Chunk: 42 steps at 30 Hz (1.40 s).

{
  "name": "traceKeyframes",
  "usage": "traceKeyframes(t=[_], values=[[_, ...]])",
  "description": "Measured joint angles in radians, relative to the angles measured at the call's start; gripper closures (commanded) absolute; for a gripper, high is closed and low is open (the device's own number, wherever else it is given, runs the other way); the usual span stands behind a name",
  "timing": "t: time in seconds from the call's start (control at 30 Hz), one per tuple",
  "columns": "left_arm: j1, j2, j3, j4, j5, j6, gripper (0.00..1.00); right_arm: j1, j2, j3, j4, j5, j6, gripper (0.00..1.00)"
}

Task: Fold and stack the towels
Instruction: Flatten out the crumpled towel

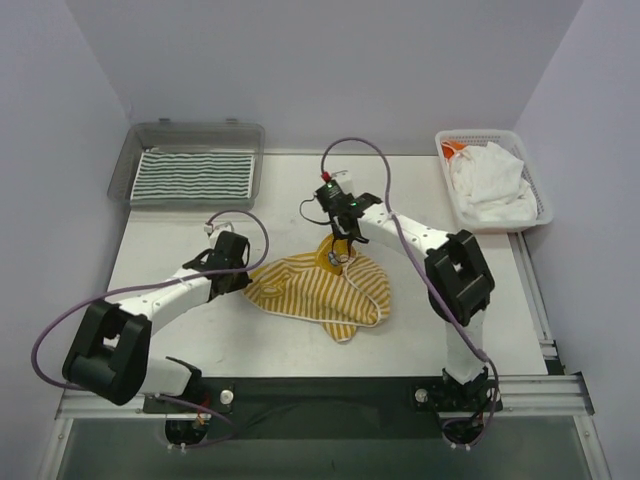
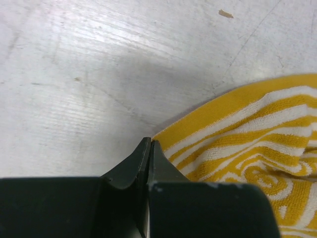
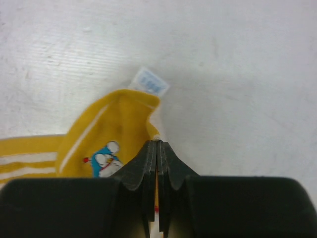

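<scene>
towel of yellow-and-white striped cloth (image 1: pixel 320 292) crumpled on the middle of the white desk (image 1: pixel 290 190), between the two arms, with a fold raised at its far edge. left gripper (image 1: pixel 248 282) low at the towel's left edge, clenched on the striped corner; seen from the left wrist, black fingertips (image 2: pixel 141 159) pressed flat together with the yellow hem running right into them, bare desk to the left. right gripper (image 1: pixel 336 258) at the towel's far edge, clamped tight on the raised fold; seen from the right wrist, a thin sliver of yellow cloth caught between the closed jaws. small blue-and-white cartoon patch (image 3: pixel 105 161) sewn on the yellow cloth just left of that gripper, and a small pale blue-printed label (image 3: pixel 150 82) sticking out past the fold's far tip. at the far left corner, clear grey plastic tray (image 1: pixel 190 130) holding a dark-green-and-white striped towel (image 1: pixel 195 175) laid flat and folded. at the far right, white plastic mesh basket (image 1: pixel 478 134) holding bunched plain white towels (image 1: pixel 495 182), with a scrap of orange at its far left corner, too small to make out.
</scene>
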Motion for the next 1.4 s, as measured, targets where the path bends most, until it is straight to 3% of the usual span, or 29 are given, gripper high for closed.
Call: traceKeyframes(t=[0.33,0.63,0.67,0.83,0.93,1.27,1.4], values=[[0.044,-0.12,-0.048,-0.037,0.023,-0.006,1.0,-0.261,-0.398,-0.346,0.084,-0.136,0.19,1.0],[0.046,-0.096,-0.064,-0.038,0.069,-0.011,1.0,-0.446,-0.369,-0.549,0.194,-0.354,0.295,1.0],[0.046,-0.095,-0.064,-0.038,0.074,-0.011,1.0,-0.453,-0.355,-0.549,0.205,-0.373,0.296,0.98],[0.047,-0.089,-0.064,-0.038,0.089,-0.011,0.99,-0.459,-0.307,-0.549,0.269,-0.456,0.301,0.65],[0.047,-0.086,-0.064,-0.038,0.095,-0.011,0.99,-0.46,-0.293,-0.548,0.297,-0.487,0.301,0.55],[0.047,-0.082,-0.064,-0.038,0.101,-0.01,0.98,-0.46,-0.227,-0.525,0.348,-0.542,0.286,0.55],[0.047,-0.082,-0.064,-0.038,0.102,-0.01,0.98,-0.466,-0.216,-0.523,0.388,-0.579,0.258,0.48]])
